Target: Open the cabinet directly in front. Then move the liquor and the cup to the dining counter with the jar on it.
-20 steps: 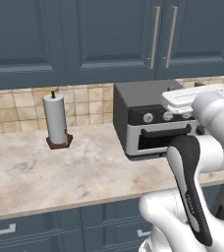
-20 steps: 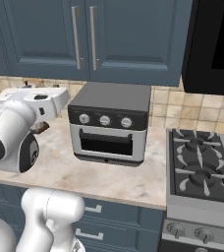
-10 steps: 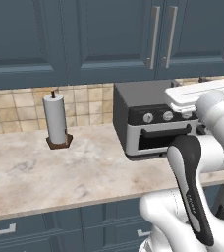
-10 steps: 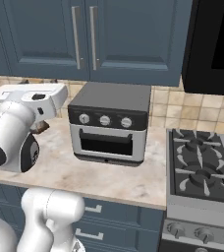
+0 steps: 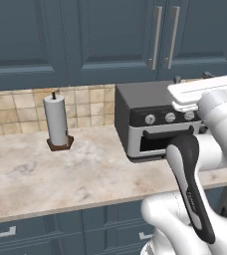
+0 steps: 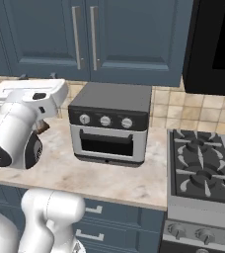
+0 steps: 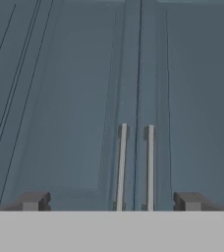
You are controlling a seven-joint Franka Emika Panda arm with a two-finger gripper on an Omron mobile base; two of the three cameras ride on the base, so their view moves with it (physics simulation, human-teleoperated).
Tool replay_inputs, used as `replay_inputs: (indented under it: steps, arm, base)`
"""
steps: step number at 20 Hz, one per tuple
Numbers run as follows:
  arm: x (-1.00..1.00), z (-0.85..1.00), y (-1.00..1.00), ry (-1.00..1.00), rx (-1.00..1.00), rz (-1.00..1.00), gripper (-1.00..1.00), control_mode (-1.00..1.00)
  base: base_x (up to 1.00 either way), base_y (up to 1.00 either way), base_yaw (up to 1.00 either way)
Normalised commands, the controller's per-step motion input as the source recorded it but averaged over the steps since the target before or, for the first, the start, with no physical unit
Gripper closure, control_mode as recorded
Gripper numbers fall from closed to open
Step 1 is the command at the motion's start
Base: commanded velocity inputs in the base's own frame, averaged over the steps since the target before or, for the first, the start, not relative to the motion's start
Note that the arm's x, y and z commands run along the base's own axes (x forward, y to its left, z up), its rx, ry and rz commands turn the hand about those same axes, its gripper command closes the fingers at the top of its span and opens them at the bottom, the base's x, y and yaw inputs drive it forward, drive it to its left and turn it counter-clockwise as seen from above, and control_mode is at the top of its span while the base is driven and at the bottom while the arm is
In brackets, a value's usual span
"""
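Hand view: gripper point(image 7: 111, 202), jaws spread wide and holding nothing, faces the cabinet point(image 7: 79, 98), both doors shut, the two silver bar handles point(image 7: 122, 165) side by side at the centre seam. Left base view: toaster oven point(image 5: 153, 122) toward the counter's point(image 5: 46, 174) right end; paper towel roll point(image 5: 56, 121) at its back edge.

Counter point(image 5: 31, 174) bears toaster oven point(image 5: 150, 124), towel holder point(image 5: 57, 122).
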Motion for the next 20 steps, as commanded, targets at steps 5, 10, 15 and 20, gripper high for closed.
replay_inputs:
  steps: [5, 10, 15, 20]
  arm:
    - [0.24, 0.07, 0.00, -0.14, 0.00, 0.00, -1.00, -1.00]
    - [0.49, 0.10, 0.00, -0.06, 0.00, 0.00, -1.00, -1.00]
    - [0.62, 0.13, 0.00, 0.00, 0.00, 0.00, -1.00, -1.00]
    - [0.46, 0.00, 0.00, 0.00, 0.00, 0.00, -1.00, -1.00]
  base:
    - [0.00, 0.00, 0.00]
    - [0.00, 0.00, 0.00]
    - [0.00, 0.00, 0.00]
    - [0.00, 0.00, 0.00]
